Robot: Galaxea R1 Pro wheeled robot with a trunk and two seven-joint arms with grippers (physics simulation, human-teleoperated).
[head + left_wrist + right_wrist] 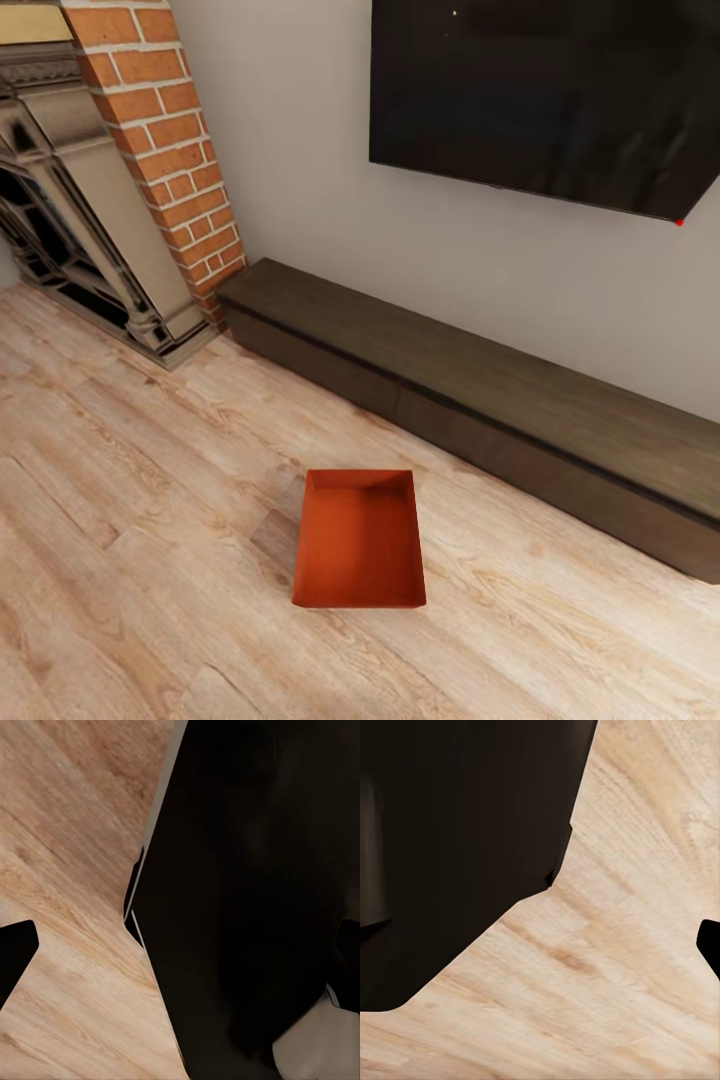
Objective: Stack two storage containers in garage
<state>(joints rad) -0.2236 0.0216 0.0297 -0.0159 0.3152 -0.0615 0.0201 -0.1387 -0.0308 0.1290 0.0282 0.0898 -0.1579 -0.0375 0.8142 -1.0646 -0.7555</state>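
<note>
**Inspector A:** Location: the living room; light wood plank floor (120,520) throughout; white wall (300,150) at the far side. One storage container (360,540) on the planks, orange-red, lidless, upright, open side up, nothing inside; walls taper slightly toward the base. Second container: not sighted in these frames.

**Inspector B:** Confirmed; container well clear of everything, in the lower middle of the head view; short end toward the wall. Beyond it, a low dark TV bench (480,390) running along the wall; nothing resting on its top. Gap of bare planks between bench and container; no contact.

**Inspector A:** Above the bench, a dark wall-mounted screen (540,90); small red dot at its lower right corner. Far left, a brick column (170,140); beside it an ornate fireplace surround (70,210) standing on the planks; left end of the bench close to the brick base.

**Inspector B:** Fingers, left arm: left wrist view mostly taken up by a large dark body (255,892) with plank floor beside it; one black tip (13,952) at one edge, another dark shape at the opposite edge; spread or pressed together, cannot tell.

**Inspector A:** Fingers, right arm: same finding; dark bulk (457,847) over wood planks, a single black tip (709,945) at the frame edge; state cannot be told. Nothing seen pinched on either side.
</note>
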